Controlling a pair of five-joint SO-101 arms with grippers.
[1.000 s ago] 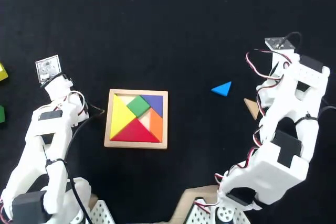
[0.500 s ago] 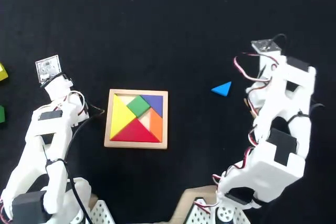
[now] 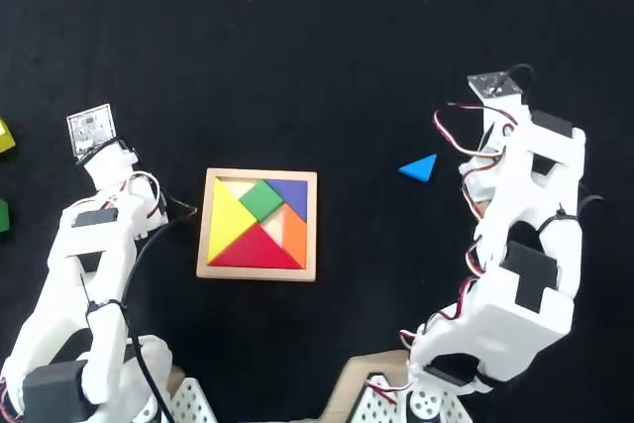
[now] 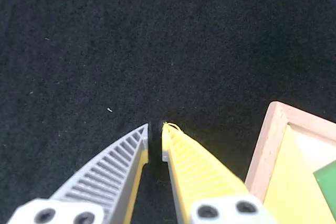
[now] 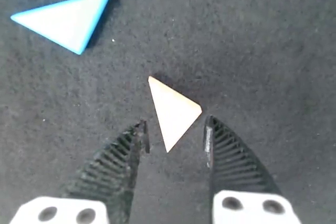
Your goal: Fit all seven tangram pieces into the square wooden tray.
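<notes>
The square wooden tray (image 3: pixel 202 235) lies mid-table and holds yellow, red, green, orange and blue-violet pieces. Its corner (image 4: pixel 273 124) shows beside my left gripper (image 4: pixel 155 127), which is shut on nothing over the black cloth just left of the tray. A light blue triangle (image 3: pixel 420 167) lies on the cloth right of the tray, also seen as the blue triangle (image 5: pixel 65 19). A small tan triangle (image 5: pixel 173 112) lies flat on the cloth. My right gripper (image 5: pixel 173 136) is open, its fingers straddling the tan triangle's near tip without touching it.
A yellow block (image 3: pixel 5 136) and a green block (image 3: pixel 3 215) sit at the table's left edge. The right arm (image 3: pixel 520 235) stands over the tan triangle in the high view. Black cloth stretches bare behind the tray.
The right arm has swung left, now covering the tan triangle in the high view. The left arm has not moved.
</notes>
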